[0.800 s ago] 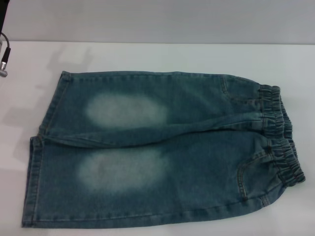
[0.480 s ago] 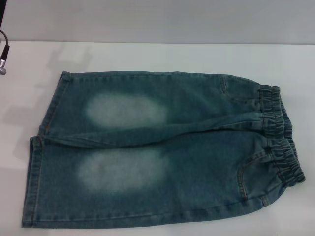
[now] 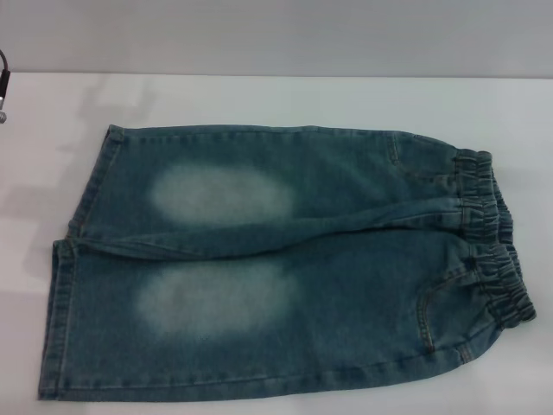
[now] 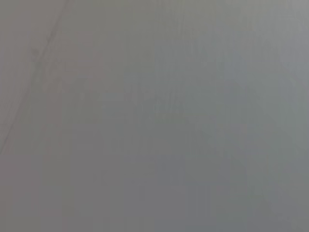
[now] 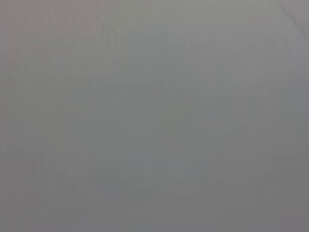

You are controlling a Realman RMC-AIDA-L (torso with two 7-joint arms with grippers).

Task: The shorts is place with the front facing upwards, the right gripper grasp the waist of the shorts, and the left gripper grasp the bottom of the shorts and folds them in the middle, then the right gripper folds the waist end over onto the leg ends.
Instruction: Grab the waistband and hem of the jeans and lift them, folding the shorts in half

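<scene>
- Peeking in at the bench's (image 3: 259, 95) far left edge: a sliver of dark cable or connector (image 3: 3, 91), with no fingers in view, so impossible to tell whether belonging to the left gripper, though that gripper's fingers are standing open.
- Lying flat and front-up across the middle of the white bench: the shorts (image 3: 276, 268), legs running toward the left edge, nothing holding them.
- Sitting nearest the left edge: the bottom of the shorts (image 3: 60, 320), two straight stitched hems, the near leg's hem reaching slightly further left than the far one's.
- Fading into pale ovals mid-leg, one patch on each leg.
- Bunching into gathers toward the right edge: the waist (image 3: 492, 242), puckered and thicker than the rest.
- Judging the denim as soft but fairly heavy, likely sagging and dragging when lifted; pinching the gathered band at the right and a hem edge at the left probably offering the firmest bite.
- Showing only blank grey in both wrist views; the right gripper not appearing anywhere, its fingers open.
</scene>
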